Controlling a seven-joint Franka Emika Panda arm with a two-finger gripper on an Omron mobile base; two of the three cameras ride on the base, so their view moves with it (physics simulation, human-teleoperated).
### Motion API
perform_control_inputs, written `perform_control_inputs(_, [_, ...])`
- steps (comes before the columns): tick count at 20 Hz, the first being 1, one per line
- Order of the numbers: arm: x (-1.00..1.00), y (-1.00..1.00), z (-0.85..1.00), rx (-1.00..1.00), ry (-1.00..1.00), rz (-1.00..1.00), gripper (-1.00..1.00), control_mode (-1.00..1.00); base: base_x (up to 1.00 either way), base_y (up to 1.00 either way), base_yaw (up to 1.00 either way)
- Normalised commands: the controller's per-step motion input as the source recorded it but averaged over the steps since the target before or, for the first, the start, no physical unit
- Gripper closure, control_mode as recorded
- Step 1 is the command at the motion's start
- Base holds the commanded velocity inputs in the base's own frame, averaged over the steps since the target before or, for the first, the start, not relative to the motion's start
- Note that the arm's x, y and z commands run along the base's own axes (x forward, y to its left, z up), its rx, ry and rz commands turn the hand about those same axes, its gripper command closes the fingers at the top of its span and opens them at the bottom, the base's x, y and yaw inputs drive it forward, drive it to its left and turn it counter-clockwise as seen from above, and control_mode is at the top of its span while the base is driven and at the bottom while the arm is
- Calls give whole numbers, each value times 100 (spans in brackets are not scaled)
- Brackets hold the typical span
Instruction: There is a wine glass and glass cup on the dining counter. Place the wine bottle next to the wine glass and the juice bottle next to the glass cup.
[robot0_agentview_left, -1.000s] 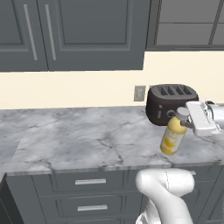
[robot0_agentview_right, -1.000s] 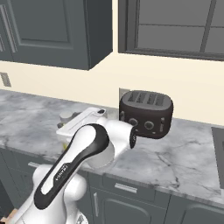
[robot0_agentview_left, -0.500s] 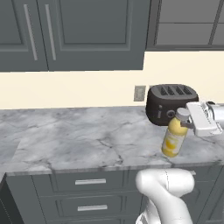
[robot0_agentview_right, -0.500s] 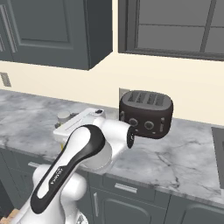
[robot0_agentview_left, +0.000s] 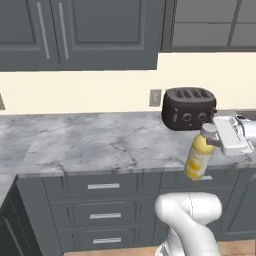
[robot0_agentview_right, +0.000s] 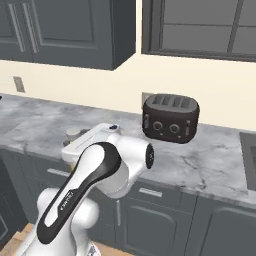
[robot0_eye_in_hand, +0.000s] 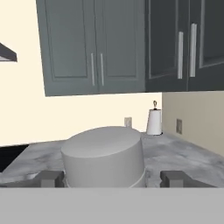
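Note:
The juice bottle, yellow-orange with a pale cap, hangs tilted in the air in front of the worktop's front edge. My gripper comes in from the right and is shut on its neck just under the cap. In the hand view the pale cap sits between my two dark fingertips. From the right base view my own arm hides the bottle, and just its cap peeks out beside the hand. The wine bottle, wine glass, glass cup and dining counter are out of view.
A black toaster stands at the back of the marble worktop, close behind the held bottle. Grey drawers run below the worktop and dark cabinets hang above. A paper towel roll stands in a far corner.
The whole picture has shifted, so the base and cameras have moved; worktop and toaster sit a little farther off. The juice bottle stays in my grip, off the worktop.

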Motion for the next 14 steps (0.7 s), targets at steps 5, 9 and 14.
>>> perform_control_inputs(5, [0,0,0,0,0,0,100,100,-35,1,-50])
perform_control_inputs(9, [0,0,0,0,0,0,100,100,0,8,-97])
perform_control_inputs(14, [0,0,0,0,0,0,100,100,0,7,-99])
